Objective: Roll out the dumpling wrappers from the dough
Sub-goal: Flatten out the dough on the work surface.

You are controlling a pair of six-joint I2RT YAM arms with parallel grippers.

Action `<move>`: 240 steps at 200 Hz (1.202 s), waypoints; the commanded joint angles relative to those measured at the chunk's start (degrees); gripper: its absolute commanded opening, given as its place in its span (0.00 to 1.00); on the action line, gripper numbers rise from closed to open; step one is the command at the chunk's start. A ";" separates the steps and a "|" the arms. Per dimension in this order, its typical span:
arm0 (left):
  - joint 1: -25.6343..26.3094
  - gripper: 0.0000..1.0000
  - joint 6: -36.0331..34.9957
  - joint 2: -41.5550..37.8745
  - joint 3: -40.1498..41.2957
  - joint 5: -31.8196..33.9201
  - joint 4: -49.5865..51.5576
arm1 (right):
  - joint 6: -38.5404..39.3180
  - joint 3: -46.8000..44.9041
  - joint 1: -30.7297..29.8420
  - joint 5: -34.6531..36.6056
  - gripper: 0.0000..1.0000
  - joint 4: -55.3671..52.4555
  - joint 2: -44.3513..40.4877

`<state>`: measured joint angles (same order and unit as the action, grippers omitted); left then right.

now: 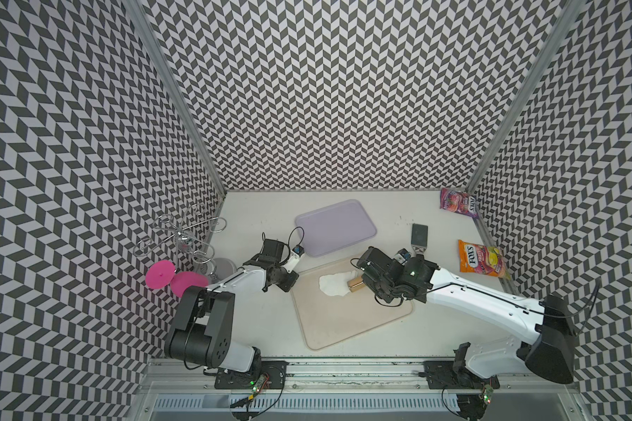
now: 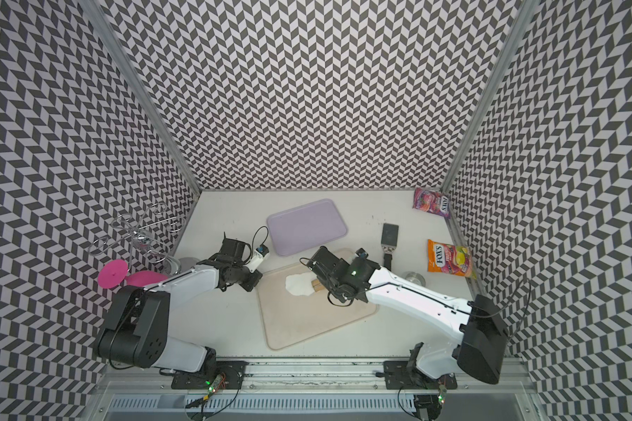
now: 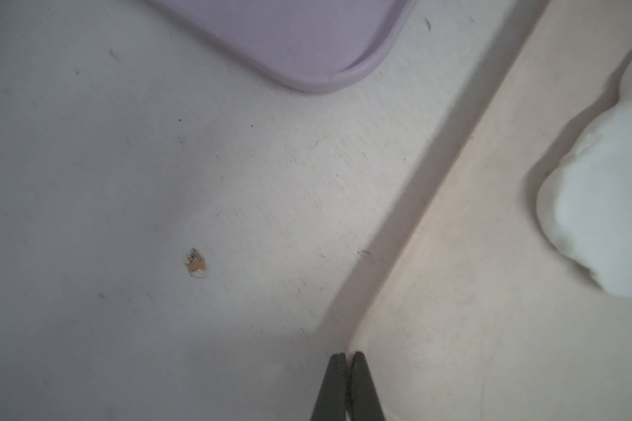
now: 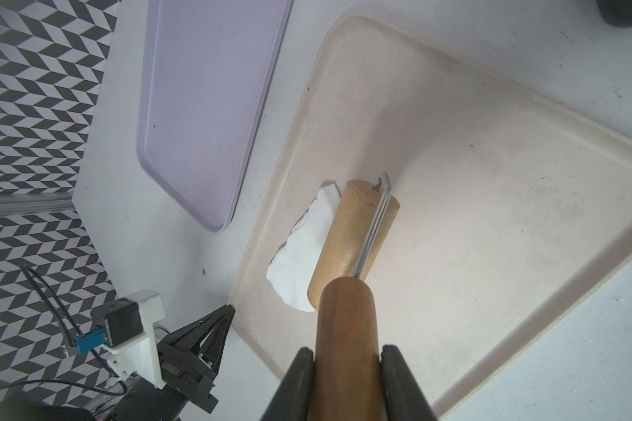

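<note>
Right wrist view, entry one: what are your fingers on?
— Item: right gripper [image 4: 347,353]. My two dark fingers [image 4: 296,386] pinch the wooden handle [image 4: 345,320] from both sides. A metal bracket joins it to the roller barrel [image 4: 347,237].

Entry two, under the barrel?
— Item: the dough [image 4: 300,262]. White, thin, ragged-edged sheet. It lies flat on the beige tray [image 4: 489,182], close to the rim that faces the purple tray [image 4: 205,109]. The barrel rests along one side of it, and the rest shows bare in both top views [image 1: 331,286] [image 2: 297,285]. No round wrappers are in sight.

Handling notes?
— Judged soft, light and easily torn. It is likely to cling to the wood or wrinkle if pushed sideways. I would not pinch it. I would work it through the handle, with even downward pressure. If it needs lifting, I would take the thicker rounded edge away from the barrel, not the frayed one.

Entry three, your other side?
— Item: left gripper [image 3: 347,361]. Its fingers are pressed together on the beige tray's rim. The tips sit at the beige tray's corner. They are well apart from the dough and over the white table [image 3: 161,182].
</note>
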<state>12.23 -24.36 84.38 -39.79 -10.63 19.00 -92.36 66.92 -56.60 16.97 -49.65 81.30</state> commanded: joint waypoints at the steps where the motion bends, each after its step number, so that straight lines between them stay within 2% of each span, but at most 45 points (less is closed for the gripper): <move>1: 0.08 0.00 -1.26 0.29 0.60 0.25 1.39 | 0.87 3.23 -0.09 1.90 0.00 3.47 2.33; 70: 0.08 0.00 -1.22 0.26 0.47 0.35 1.49 | -0.47 4.46 1.29 1.92 0.00 4.35 9.77; 120: 0.08 0.00 -1.22 -0.06 0.50 0.41 1.56 | -1.95 1.29 3.81 -2.01 0.00 4.95 14.18; 156: 0.08 0.00 -1.22 0.08 0.36 0.42 1.55 | -2.46 1.53 4.80 -0.71 0.00 4.30 16.06; 240: 0.10 0.00 -1.23 0.08 0.62 0.53 1.39 | 4.96 3.71 5.97 -0.08 0.00 10.18 17.73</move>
<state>12.25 -24.36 84.38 -39.79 -10.59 18.98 -91.74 71.42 -50.78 16.56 -33.43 97.56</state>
